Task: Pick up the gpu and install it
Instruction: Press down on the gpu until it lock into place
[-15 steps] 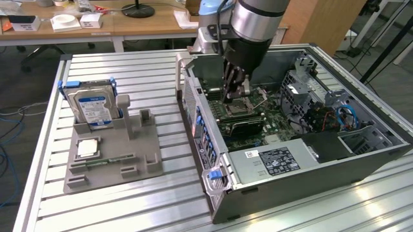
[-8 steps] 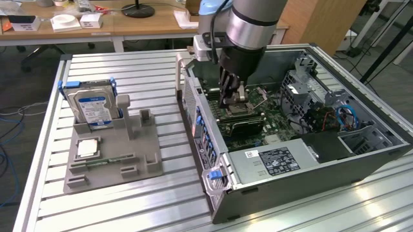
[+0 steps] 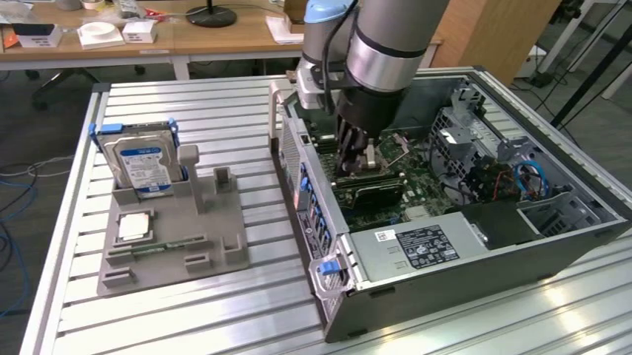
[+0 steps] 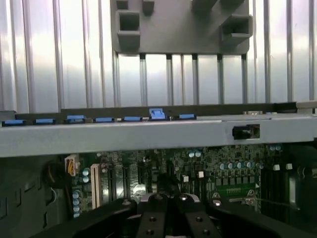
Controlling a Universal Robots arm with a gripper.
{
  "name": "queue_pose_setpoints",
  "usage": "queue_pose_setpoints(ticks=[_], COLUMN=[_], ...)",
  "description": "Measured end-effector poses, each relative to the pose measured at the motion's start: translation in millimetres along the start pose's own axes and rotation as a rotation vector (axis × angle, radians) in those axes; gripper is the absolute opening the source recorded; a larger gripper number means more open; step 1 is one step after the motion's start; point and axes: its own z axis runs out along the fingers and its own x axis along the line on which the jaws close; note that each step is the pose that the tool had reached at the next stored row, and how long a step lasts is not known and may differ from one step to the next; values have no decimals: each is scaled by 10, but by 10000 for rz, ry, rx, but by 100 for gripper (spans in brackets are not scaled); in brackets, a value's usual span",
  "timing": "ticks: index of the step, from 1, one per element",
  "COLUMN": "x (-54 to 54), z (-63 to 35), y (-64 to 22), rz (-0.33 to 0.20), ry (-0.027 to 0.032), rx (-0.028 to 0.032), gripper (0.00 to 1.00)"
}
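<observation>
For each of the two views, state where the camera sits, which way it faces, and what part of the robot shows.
Exterior view: raised, off the arm, looking down on the slatted table, the grey holder and the open computer case; the arm reaches inside.
Wrist view: on the arm, above the motherboard; gripper at the edge.
Shared: case, holder, table.

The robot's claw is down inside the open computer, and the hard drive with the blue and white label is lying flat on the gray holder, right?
Not quite. The hard drive isn't lying flat; it stands upright in a slot of the gray holder, as the exterior view shows. The rest is right: the claw is down inside the open computer.
</observation>
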Motion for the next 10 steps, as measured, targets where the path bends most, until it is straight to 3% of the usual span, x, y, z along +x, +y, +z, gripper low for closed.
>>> queue_pose_setpoints(ticks=[8,10], x=[14,16], z=[81,98], y=[78,79], rz=[-2,11], ry=[2,9], rx=[-10,-127], gripper=[11,11])
